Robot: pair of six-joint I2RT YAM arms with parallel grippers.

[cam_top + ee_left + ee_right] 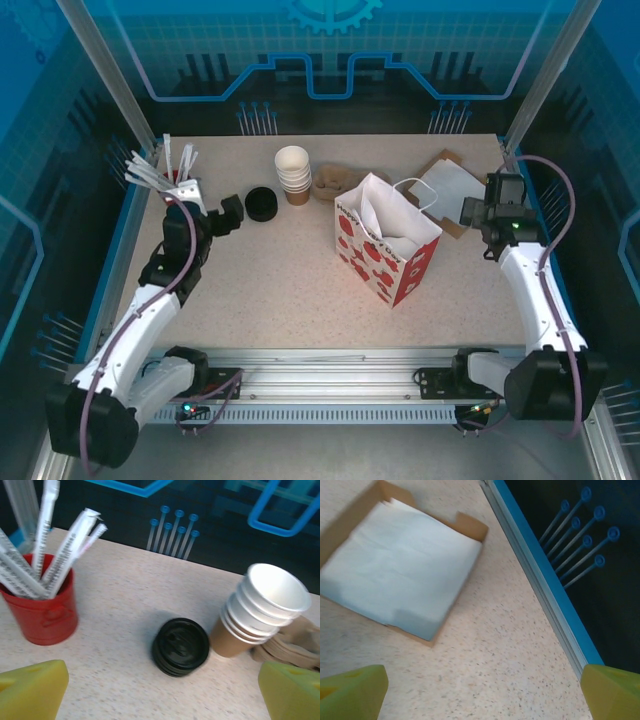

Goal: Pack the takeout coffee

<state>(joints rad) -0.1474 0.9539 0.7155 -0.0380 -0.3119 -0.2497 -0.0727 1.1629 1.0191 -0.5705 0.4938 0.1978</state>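
Note:
The takeout coffee is out of view. A white paper bag with red apple prints point(385, 245) stands open in the middle of the table. My left gripper point(232, 213) hovers at the back left, open, with nothing between its yellow fingers point(32, 690). Just ahead of it lies a stack of black lids point(180, 646), and beside that a stack of lidless white cups point(260, 610). My right gripper point(472, 210) is open at the back right, over bare table point(510, 670) next to a napkin tray point(400, 565).
A red bucket of wrapped straws point(42, 610) stands at the back left corner. Brown cardboard pieces point(295, 642) lie to the right of the cup stack. The blue table rim point(555, 595) runs close to the right gripper.

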